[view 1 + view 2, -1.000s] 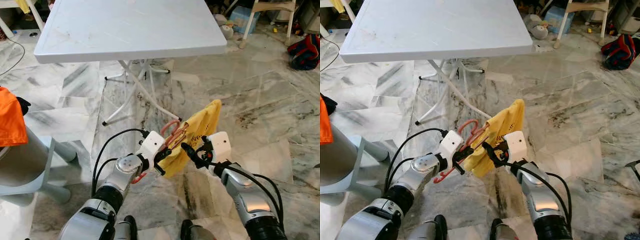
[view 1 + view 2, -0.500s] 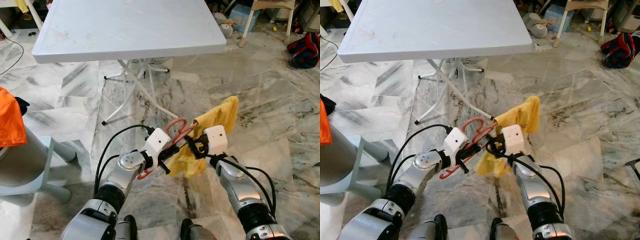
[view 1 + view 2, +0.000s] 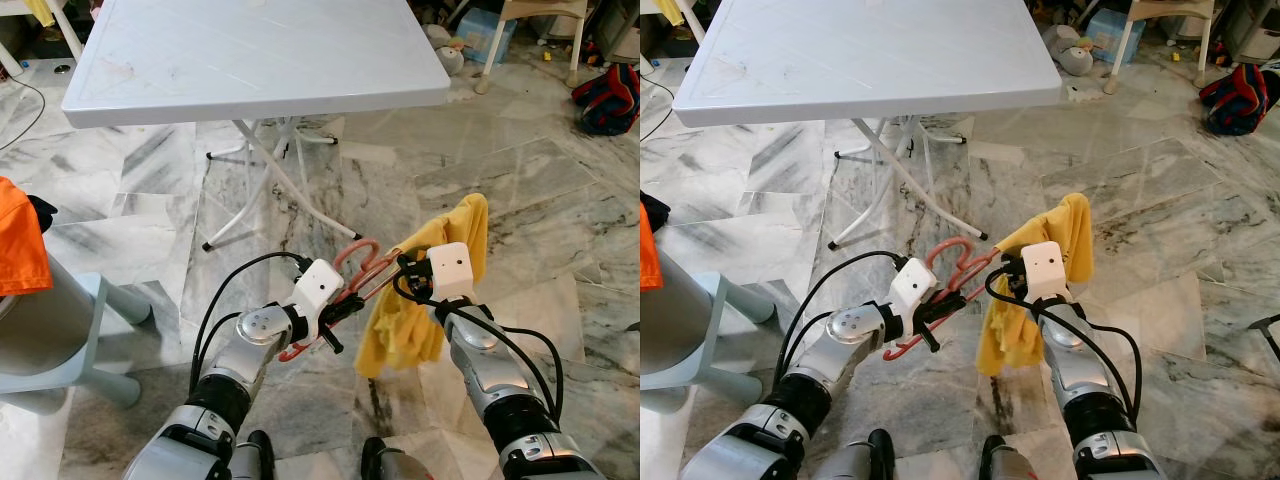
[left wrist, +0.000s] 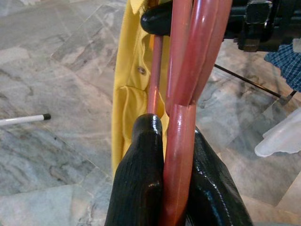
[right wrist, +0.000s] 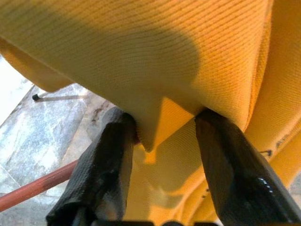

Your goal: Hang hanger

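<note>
My left gripper (image 3: 336, 310) is shut on the lower part of a red plastic hanger (image 3: 356, 262), whose hook curls up just above it. In the left wrist view both black fingers clamp the hanger's red bars (image 4: 188, 70), with a yellow shirt (image 4: 129, 84) right behind them. My right gripper (image 3: 405, 283) faces the left one across the hanger's arm, open around a fold of the yellow shirt (image 3: 400, 330). The shirt drapes over that gripper and hangs down toward the floor. In the right wrist view yellow cloth (image 5: 164, 47) lies over both fingertips (image 5: 110, 141).
A white folding table (image 3: 250, 60) stands ahead, its crossed legs (image 3: 268, 170) just beyond my grippers. A grey stool (image 3: 60, 320) with orange cloth (image 3: 20, 250) is at left. A plastic chair (image 3: 540, 20) and a red bag (image 3: 605, 95) stand far right. Marble floor lies all around.
My right gripper has closed in on the hanger's arm; the yellow shirt, earlier stretched up to the right, now hangs down from it. The left gripper moved slightly right.
</note>
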